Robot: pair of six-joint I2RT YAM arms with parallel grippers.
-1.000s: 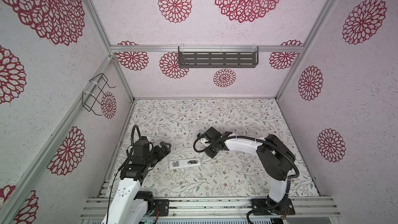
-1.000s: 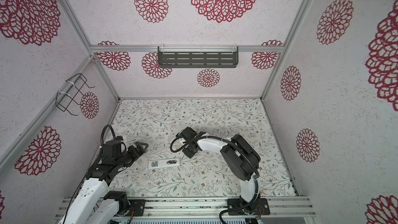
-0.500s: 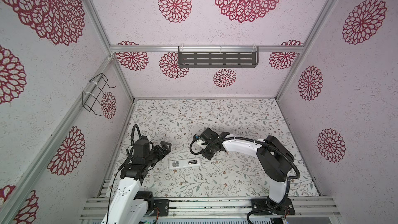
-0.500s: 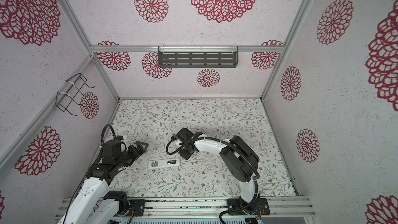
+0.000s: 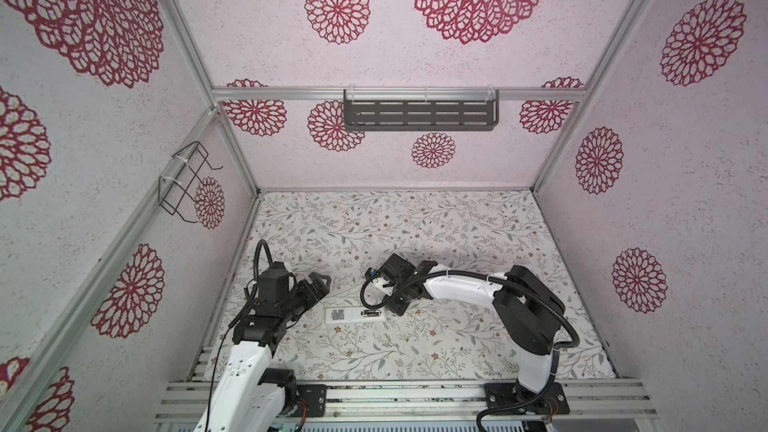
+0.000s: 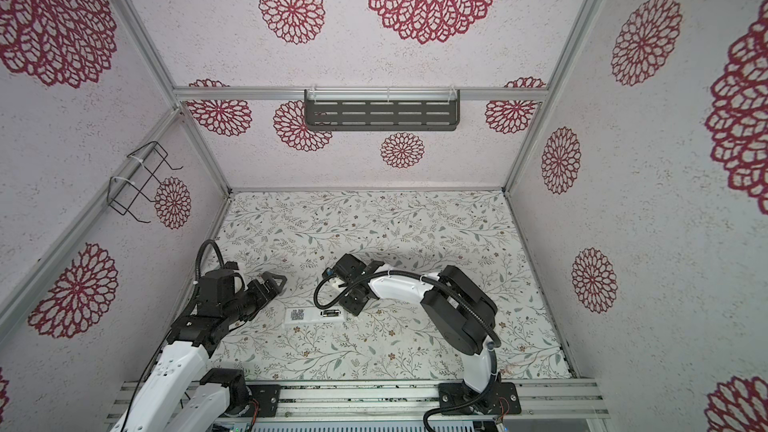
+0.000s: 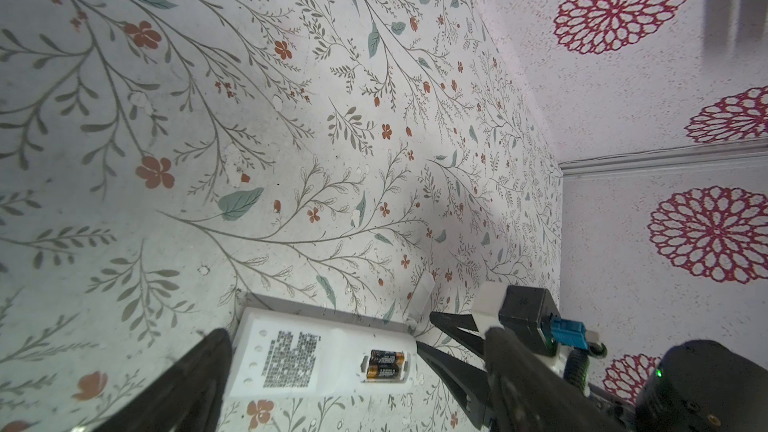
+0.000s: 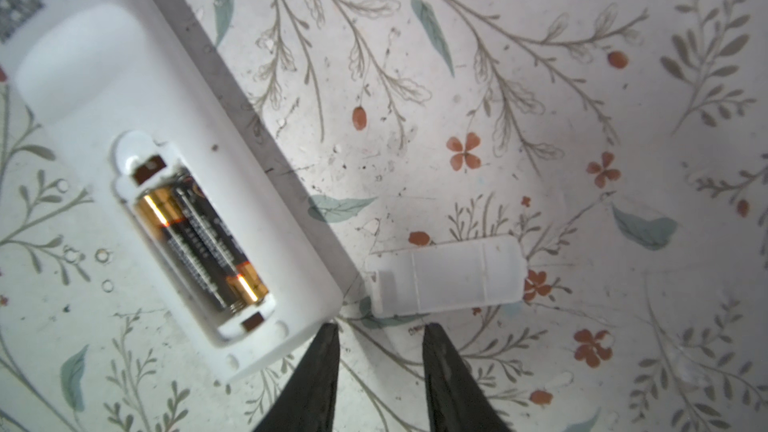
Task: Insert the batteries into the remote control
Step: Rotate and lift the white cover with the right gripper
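1. Two jaws of the left tool (image 5: 319,287) stood wide apart with nothing between them. It hovered above the bench (image 5: 457,238), just left of the remote control, in both top views.
2. Next along, the remote control (image 5: 355,315) lay flat on the bench with its back up. Its printed label faced the left arm and its recessed bay faced the right arm.
3. Both batteries (image 8: 199,238) lay side by side inside that bay. They looked level and seated against the end contacts. Neither was on the bench or in a tool.
4. Just off the bay end of the remote control, a small white battery cover (image 8: 446,276) lay loose on the bench. It sat close beside the remote's corner, but whether the two touched could not be told.
5. Furthest right, the right tool (image 8: 381,328) hung low over the spot between the remote's end and the cover. Its jaws were partly apart and held nothing.
6. By these signs the loading itself looked done, and the step in hand seemed to be closing the bay.
7. That next move would call for the right tool to pinch the battery cover by its long edges, line it up squarely over the bay and press or slide it home. The left tool would probably need to steady the light remote control so it did not skid.
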